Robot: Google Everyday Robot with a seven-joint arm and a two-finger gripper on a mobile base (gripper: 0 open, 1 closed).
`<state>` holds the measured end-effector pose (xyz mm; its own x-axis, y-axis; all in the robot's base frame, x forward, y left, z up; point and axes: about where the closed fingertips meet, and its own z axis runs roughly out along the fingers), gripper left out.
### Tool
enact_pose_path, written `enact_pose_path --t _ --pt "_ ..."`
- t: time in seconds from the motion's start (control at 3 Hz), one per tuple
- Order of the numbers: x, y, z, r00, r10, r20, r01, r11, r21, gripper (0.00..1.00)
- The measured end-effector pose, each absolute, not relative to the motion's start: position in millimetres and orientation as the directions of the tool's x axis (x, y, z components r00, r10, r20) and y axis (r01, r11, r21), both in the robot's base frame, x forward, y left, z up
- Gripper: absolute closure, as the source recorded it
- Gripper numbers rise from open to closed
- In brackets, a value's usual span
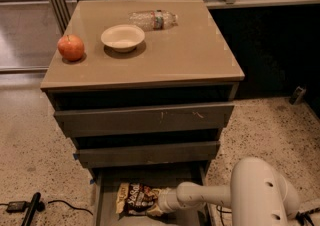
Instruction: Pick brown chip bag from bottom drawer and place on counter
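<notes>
- Gripper (156, 206) meets the bag's (136, 197) right end; whether it is gripping cannot be told.
- An edge-only pinch may let the bag slip back into the drawer (106, 205) before reaching the counter (190, 55).

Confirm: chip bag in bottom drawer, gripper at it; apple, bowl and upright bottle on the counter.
The camera view shows the plastic bottle lying on its side on the counter, not upright. Brown chip bag in bottom drawer, gripper at it, apple and white bowl: right.

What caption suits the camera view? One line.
Gripper at the brown chip bag in the open bottom drawer.
</notes>
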<state>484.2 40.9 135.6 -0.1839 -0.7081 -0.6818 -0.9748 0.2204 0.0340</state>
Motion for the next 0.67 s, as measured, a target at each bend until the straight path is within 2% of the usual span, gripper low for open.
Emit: enact_pose_path --t 0.33,0.67 --pt "484.1 40.9 135.5 -0.184 -0.708 -0.682 -0.975 0.220 0.034 0.86" --pt "484.5 40.6 141.5 -0.185 -0.709 -0.681 -0.975 0.218 0.039 1.00"
